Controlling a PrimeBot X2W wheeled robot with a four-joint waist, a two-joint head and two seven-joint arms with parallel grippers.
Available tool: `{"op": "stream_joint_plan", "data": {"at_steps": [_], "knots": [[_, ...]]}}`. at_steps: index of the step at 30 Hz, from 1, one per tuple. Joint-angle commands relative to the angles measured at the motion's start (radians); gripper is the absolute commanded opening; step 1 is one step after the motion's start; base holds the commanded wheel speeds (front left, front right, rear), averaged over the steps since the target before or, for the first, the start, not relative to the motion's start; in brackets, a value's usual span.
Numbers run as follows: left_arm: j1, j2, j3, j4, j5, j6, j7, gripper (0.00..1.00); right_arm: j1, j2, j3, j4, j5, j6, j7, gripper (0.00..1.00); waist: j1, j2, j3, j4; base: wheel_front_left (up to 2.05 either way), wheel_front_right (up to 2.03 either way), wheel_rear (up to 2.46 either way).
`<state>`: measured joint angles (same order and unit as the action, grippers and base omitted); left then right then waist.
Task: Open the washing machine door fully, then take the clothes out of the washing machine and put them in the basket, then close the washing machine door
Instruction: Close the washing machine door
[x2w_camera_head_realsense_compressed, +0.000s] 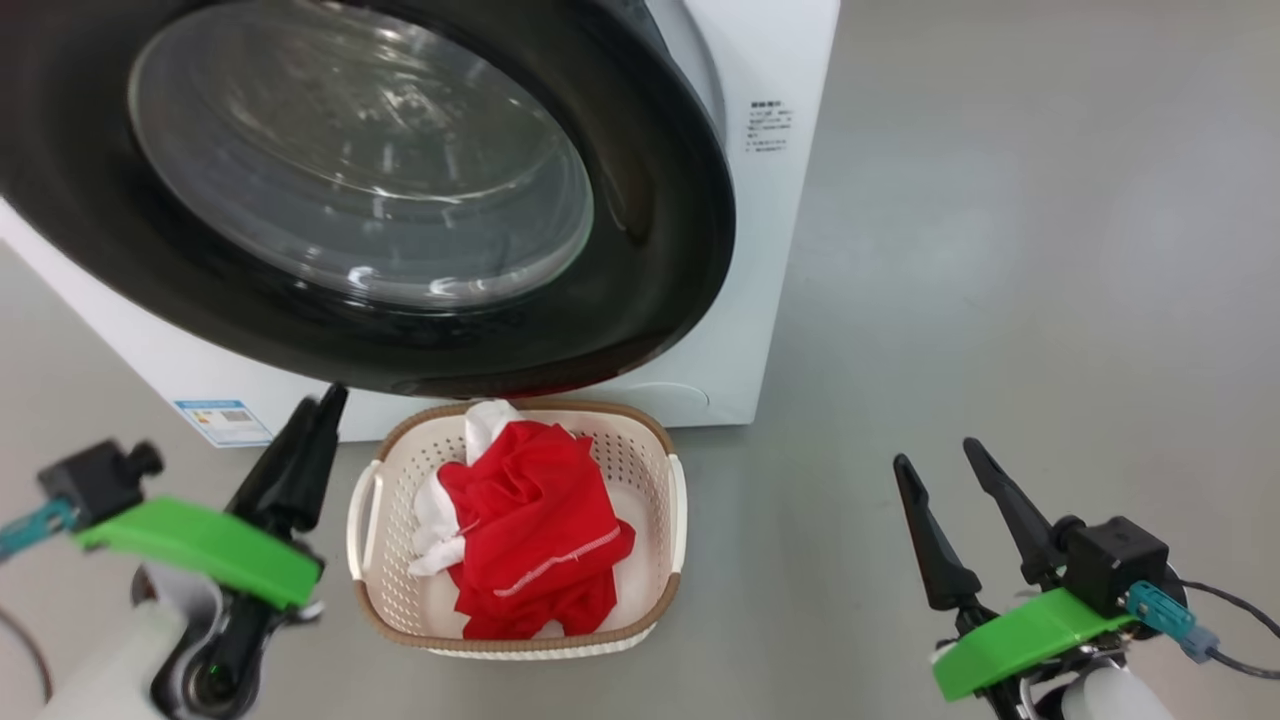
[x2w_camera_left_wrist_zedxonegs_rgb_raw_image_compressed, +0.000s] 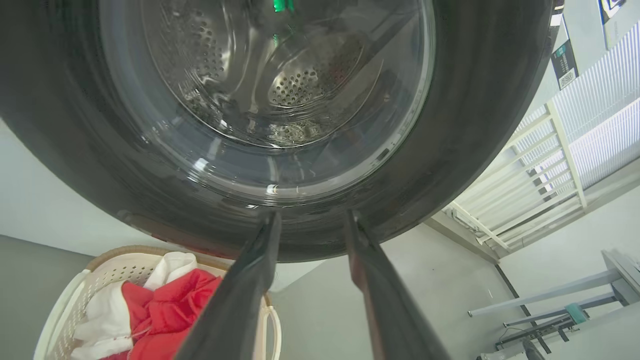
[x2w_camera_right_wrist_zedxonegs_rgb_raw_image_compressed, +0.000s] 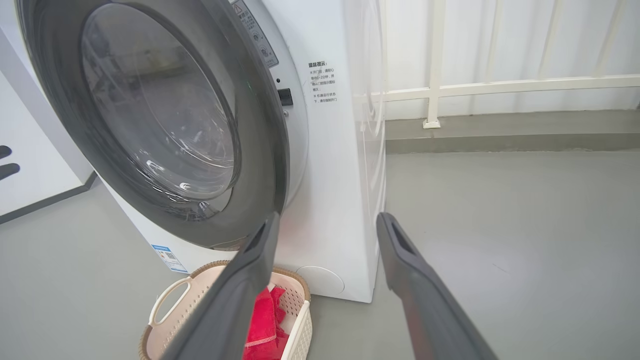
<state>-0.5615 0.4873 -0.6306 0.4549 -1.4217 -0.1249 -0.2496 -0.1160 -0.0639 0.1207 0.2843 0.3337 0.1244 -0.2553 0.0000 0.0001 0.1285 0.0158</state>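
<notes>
Left gripper (x2w_camera_head_realsense_compressed: 325, 400), fingers parted and empty, tips just under the door's (x2w_camera_head_realsense_compressed: 660, 300) black lower rim. Right gripper (x2w_camera_head_realsense_compressed: 940, 458), spread wide and empty, stands well apart over the floor (x2w_camera_head_realsense_compressed: 1000, 250). Red clothes (x2w_camera_head_realsense_compressed: 540, 530) lie in the basket (x2w_camera_head_realsense_compressed: 672, 590) at the washing machine's (x2w_camera_head_realsense_compressed: 770, 250) foot, beside the left gripper.

The washing machine door (x2w_camera_head_realsense_compressed: 650, 250) runs off the top and left edges of the head view and covers most of the front of the washing machine (x2w_camera_head_realsense_compressed: 780, 300). The print on the side sticker (x2w_camera_head_realsense_compressed: 769, 125) and on the blue label (x2w_camera_head_realsense_compressed: 222, 420) is too small to read. At lower left the left tool (x2w_camera_head_realsense_compressed: 325, 398) is smeared with blur. I cannot tell whether its tips touch the door's rim. The clothes (x2w_camera_head_realsense_compressed: 540, 520) hide the floor of the basket (x2w_camera_head_realsense_compressed: 668, 500). In the right wrist view a finger (x2w_camera_right_wrist_zedxonegs_rgb_raw_image_compressed: 235, 300) of the right tool (x2w_camera_right_wrist_zedxonegs_rgb_raw_image_compressed: 325, 217) covers part of both.
</notes>
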Motion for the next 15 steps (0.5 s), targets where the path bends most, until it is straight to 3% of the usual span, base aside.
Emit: {"op": "stream_joint_plan", "data": {"at_steps": [1, 4, 15], "knots": [[0.022, 0.032, 0.074, -0.014, 0.027, -0.006, -0.012, 0.75, 0.007, -0.013, 0.014, -0.026, 0.003, 0.006, -0.006, 1.0, 0.0, -0.0001, -0.021, 0.016, 0.0, 0.0, 0.0], [0.087, 0.026, 0.126, -0.019, 0.071, -0.006, -0.012, 0.99, 0.026, -0.017, 0.007, -0.028, 0.008, 0.006, -0.006, 1.0, 0.0, -0.0001, -0.035, 0.021, 0.0, 0.0, 0.0], [0.293, -0.017, 0.283, -0.049, 0.284, -0.006, -0.012, 1.0, 0.075, -0.031, -0.005, -0.025, 0.014, 0.006, -0.006, 1.0, 0.0, -0.0001, -0.074, 0.016, 0.0, 0.0, 0.0]]}}
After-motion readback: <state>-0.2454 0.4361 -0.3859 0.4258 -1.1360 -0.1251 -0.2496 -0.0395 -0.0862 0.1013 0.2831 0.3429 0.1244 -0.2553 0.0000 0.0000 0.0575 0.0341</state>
